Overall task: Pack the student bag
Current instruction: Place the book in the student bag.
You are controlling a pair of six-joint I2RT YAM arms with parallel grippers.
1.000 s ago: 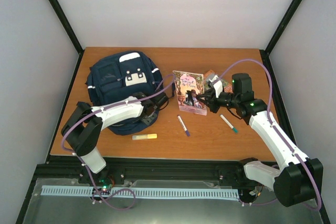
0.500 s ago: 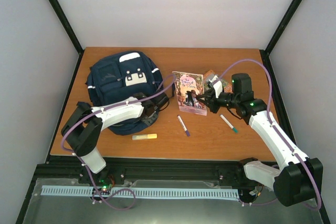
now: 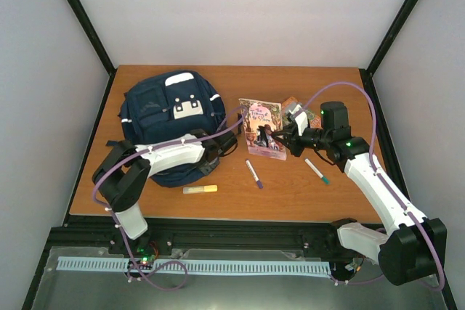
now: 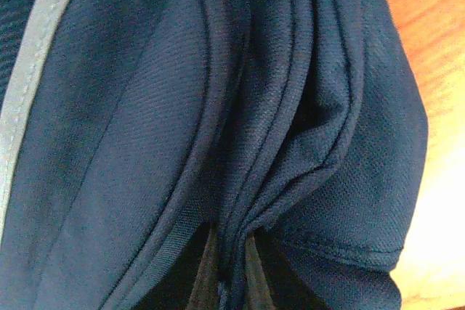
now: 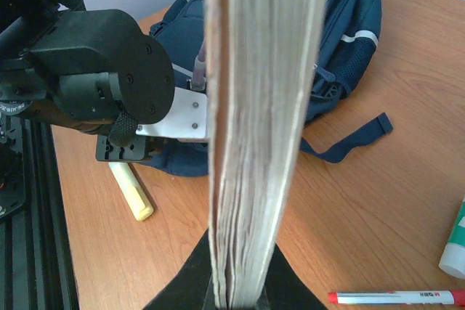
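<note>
The student bag [image 3: 163, 117], navy with white patches, lies at the table's back left. My left gripper [image 3: 220, 143] presses against its right side. In the left wrist view the gripper [image 4: 234, 259] is shut on a bunched fold of the bag's fabric [image 4: 290, 107] beside a seam. My right gripper [image 3: 282, 138] is shut on a pink-covered book [image 3: 262, 127], held right of the bag. The right wrist view shows the book's page edges [image 5: 261, 121] standing upright between the fingers of the gripper [image 5: 236, 284], with the bag [image 5: 349, 27] behind.
A yellow highlighter [image 3: 200, 189] lies near the front edge below the bag. A white pen [image 3: 253, 173] and a teal-capped pen [image 3: 317, 170] lie on the wood. Another book [image 3: 293, 102] lies behind the held one. A bag strap [image 5: 349, 143] trails across the table.
The left gripper has closed on the bag's fabric and the left arm's elbow has shifted slightly right. The right arm and the book have stayed put.
</note>
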